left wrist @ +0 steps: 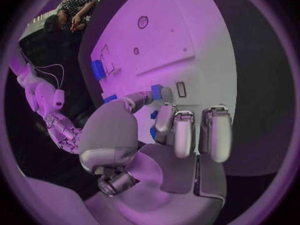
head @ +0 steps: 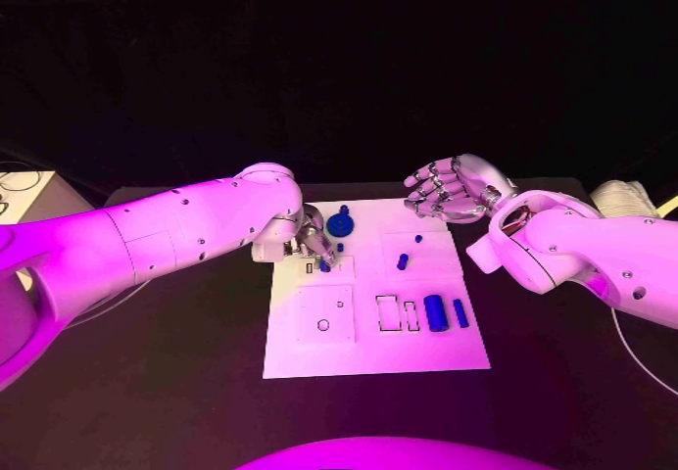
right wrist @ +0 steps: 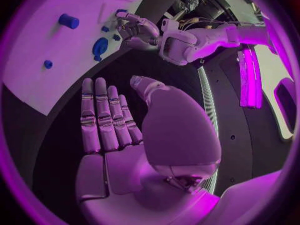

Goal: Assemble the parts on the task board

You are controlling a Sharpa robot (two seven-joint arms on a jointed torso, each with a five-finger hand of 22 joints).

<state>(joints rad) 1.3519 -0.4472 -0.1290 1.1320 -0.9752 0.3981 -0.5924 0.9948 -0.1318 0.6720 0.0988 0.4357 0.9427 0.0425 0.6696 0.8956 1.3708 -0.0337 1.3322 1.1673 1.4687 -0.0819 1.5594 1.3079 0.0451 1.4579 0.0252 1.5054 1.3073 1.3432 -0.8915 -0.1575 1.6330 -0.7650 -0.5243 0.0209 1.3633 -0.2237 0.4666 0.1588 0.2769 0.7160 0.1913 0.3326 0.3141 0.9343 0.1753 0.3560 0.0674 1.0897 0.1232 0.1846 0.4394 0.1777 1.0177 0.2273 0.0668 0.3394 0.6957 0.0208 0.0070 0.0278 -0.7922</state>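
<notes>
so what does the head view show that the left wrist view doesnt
Head view alone: the whole task board, the round blue part near its far edge, and the right hand, open and lifted beyond the board's far edge. Left wrist view alone: the left hand's fingers from behind, curled around a small blue part. Both share the board, the left hand at it, and the blue block beside the rectangular slots.

Task board in table middle. Left hand over board's far-left part, on a small part; round part just behind. Right hand beyond far-right corner. Two long parts right, two small pegs behind them.
</notes>
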